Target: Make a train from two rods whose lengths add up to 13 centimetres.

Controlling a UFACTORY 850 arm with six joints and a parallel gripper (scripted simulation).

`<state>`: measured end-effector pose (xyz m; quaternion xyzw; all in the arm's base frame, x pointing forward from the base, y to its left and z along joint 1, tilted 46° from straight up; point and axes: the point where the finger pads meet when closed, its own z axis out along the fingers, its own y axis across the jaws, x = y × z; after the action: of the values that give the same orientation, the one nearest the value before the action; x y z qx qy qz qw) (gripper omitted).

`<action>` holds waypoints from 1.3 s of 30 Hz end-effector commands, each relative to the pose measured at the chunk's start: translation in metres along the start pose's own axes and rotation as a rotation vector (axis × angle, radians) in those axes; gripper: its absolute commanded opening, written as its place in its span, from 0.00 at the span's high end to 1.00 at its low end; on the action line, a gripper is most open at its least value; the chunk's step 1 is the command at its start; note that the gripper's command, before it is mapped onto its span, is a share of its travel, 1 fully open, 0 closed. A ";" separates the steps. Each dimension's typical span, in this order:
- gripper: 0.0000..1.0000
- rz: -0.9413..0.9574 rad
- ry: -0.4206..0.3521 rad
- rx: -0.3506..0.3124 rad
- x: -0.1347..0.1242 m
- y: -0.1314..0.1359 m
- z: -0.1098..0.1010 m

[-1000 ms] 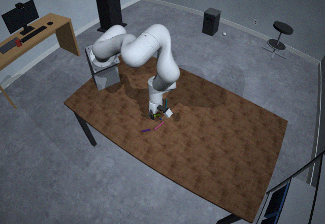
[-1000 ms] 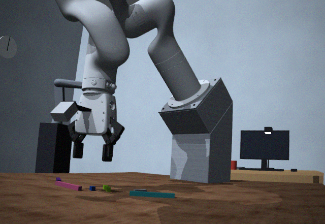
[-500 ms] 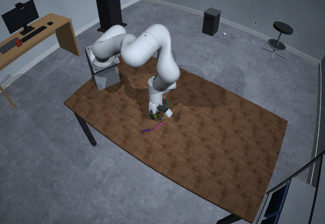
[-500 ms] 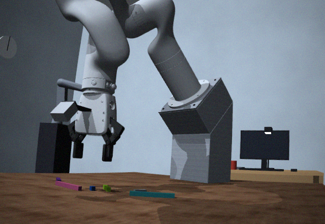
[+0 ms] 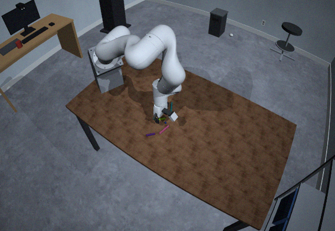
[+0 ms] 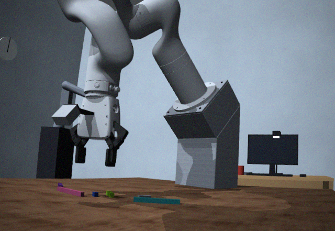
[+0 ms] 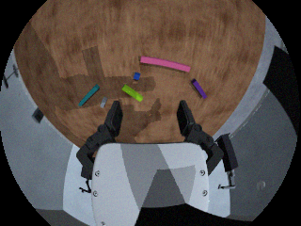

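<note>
My gripper [image 6: 95, 163] [image 7: 150, 106] is open and empty, above the table. A pink rod [image 5: 164, 129] [image 6: 70, 191] [image 7: 166, 64] lies flat. A blue rod [image 6: 95, 194] [image 7: 136, 76] lies near its one end, and a purple rod [image 5: 150, 134] [image 6: 60, 184] [image 7: 198, 88] near its other, at an angle. A lime rod [image 6: 109, 194] [image 7: 133, 93] lies near the blue one. A grey rod [image 6: 144, 196] [image 7: 103, 102] lies between the lime rod and a turquoise rod [image 5: 171, 106] [image 6: 156, 200] [image 7: 88, 95]. All these rods lie apart in the wrist view.
The rods lie on a brown wooden table [image 5: 216, 147] [image 6: 81, 217]. The arm's pedestal [image 5: 110, 79] [image 6: 196, 152] stands at one end of it. The arm's shadow falls over part of the table. A desk with a monitor stands beyond.
</note>
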<state>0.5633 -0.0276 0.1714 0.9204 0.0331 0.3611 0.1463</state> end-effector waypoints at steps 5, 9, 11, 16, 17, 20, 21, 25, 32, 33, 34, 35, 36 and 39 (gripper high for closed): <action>0.00 0.060 0.001 0.000 0.001 0.003 0.000; 0.00 0.235 0.001 0.001 0.001 0.012 0.000; 0.00 0.298 0.001 0.001 0.001 0.015 0.000; 0.00 0.461 0.000 0.000 0.001 0.023 0.000; 0.00 0.494 0.000 0.000 0.001 0.025 0.000; 0.00 0.558 0.000 0.000 0.001 0.028 0.000; 0.00 0.558 0.000 0.000 0.001 0.028 0.000; 0.00 0.725 0.000 0.000 0.001 0.036 -0.001; 0.00 0.785 0.000 0.000 0.001 0.039 -0.001; 0.00 0.785 0.000 0.000 0.001 0.039 -0.001; 0.00 0.785 0.000 0.000 0.001 0.039 -0.001; 0.00 0.785 0.000 0.000 0.001 0.039 -0.001; 0.00 0.785 0.000 0.000 0.001 0.039 -0.001; 0.00 0.785 0.000 0.000 0.001 0.039 -0.001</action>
<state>0.5617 -0.0649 0.1837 0.8634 -0.3212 0.3890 -0.0017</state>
